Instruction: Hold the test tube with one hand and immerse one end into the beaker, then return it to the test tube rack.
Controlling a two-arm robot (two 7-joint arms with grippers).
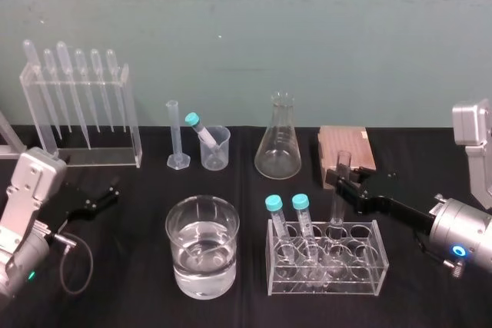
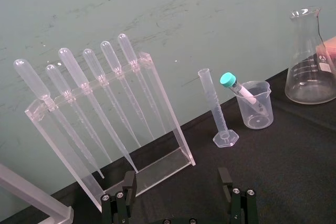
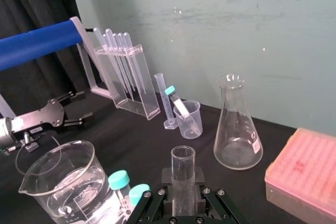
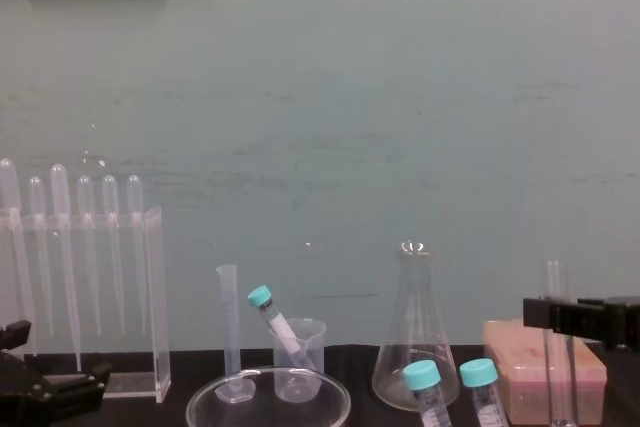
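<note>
Test tube [image 1: 338,207] and right gripper [image 1: 344,178] meet above the rack [image 1: 327,276]. The black fingers are clenched on the tube's upper part, with its open mouth just above them. The right wrist view looks onto that round mouth between the fingers. The chest view gives the side profile: the long axis is vertical, mouth up. The head view shows the lower end down in a rack well, just right of two teal-capped tubes [image 1: 287,217].

A third capped tube leans in the beaker [image 1: 216,151], well behind the rack. Beside it stand one graduated cylinder [image 1: 175,136] and one conical flask [image 1: 278,151], with one brownish box [image 1: 346,144] farther right. One wide glass of water [image 1: 177,259] sits left of the rack. Six pipettes [image 1: 79,90] hang in their stand at far left.

The left gripper [image 2: 177,179] rests low at the left, its fingers spread apart around nothing.
</note>
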